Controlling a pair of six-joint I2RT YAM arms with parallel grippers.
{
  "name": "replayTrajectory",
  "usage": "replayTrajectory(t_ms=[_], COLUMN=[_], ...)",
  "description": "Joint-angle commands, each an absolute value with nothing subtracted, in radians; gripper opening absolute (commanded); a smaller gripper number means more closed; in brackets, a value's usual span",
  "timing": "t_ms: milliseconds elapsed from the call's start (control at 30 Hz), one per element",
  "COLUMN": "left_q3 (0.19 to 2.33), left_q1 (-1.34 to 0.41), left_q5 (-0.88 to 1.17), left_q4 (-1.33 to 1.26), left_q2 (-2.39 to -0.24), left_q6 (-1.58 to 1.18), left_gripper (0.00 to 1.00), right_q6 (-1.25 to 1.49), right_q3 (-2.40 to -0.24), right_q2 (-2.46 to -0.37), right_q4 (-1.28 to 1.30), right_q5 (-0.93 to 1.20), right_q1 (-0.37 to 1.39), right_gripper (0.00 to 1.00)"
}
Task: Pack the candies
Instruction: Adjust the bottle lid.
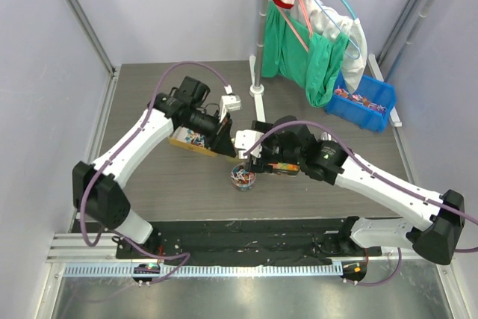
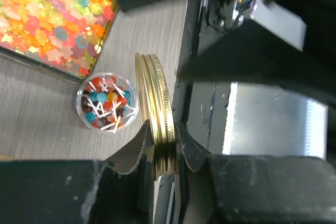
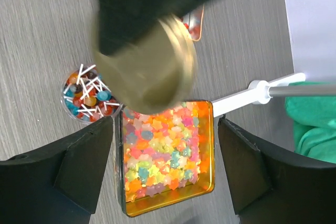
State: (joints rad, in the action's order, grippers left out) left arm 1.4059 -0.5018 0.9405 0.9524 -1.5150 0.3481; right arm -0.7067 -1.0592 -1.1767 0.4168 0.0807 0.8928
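The candies point(image 2: 106, 102) are small red, blue and orange sweets with white bits, filling a clear round jar point(image 1: 243, 178) that stands open on the table. They also show in the right wrist view as candies point(image 3: 86, 94). My left gripper point(image 2: 161, 129) is shut on the rim of a round gold lid point(image 2: 157, 103), held on edge above the table just behind the jar. My right gripper point(image 3: 165, 129) hangs open with nothing between its fingers. It is close beside the lid point(image 3: 149, 66), over a gold tin of star-shaped jelly pieces point(image 3: 165, 156).
The gold tin point(image 1: 190, 140) lies just right of the jar. A blue bin point(image 1: 364, 100) of small colourful items stands at the back right. Beside it are a white stand point(image 1: 257, 87) and hanging green cloth point(image 1: 314, 65). Both arms crowd the table's centre.
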Motion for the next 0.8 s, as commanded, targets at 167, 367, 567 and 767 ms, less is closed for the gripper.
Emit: replayTrajectory(t_ms=[167, 367, 567, 767], left_q3=[1.531, 1.557, 1.563, 1.542], left_q1=[-0.434, -0.417, -0.417, -0.417], left_q5=[1.091, 1.184, 1.235, 1.233], left_q4=[0.908, 0.922, 0.965, 0.963], left_q2=[-1.68, -1.736, -1.738, -1.709], left_q6=[0.134, 0.123, 0.169, 0.179], left_gripper=[0.0, 0.0, 0.0, 0.0], right_q6=[-0.693, -0.664, -0.632, -0.627], right_q3=[-1.101, -1.08, -1.063, -1.065], right_q2=[-1.198, -1.233, -1.261, -1.278], right_q4=[0.316, 0.252, 0.192, 0.167], right_q5=[0.005, 0.005, 0.005, -0.051], right_q1=[0.956, 0.971, 0.973, 0.971], right_gripper=[0.87, 0.9, 0.99, 1.0])
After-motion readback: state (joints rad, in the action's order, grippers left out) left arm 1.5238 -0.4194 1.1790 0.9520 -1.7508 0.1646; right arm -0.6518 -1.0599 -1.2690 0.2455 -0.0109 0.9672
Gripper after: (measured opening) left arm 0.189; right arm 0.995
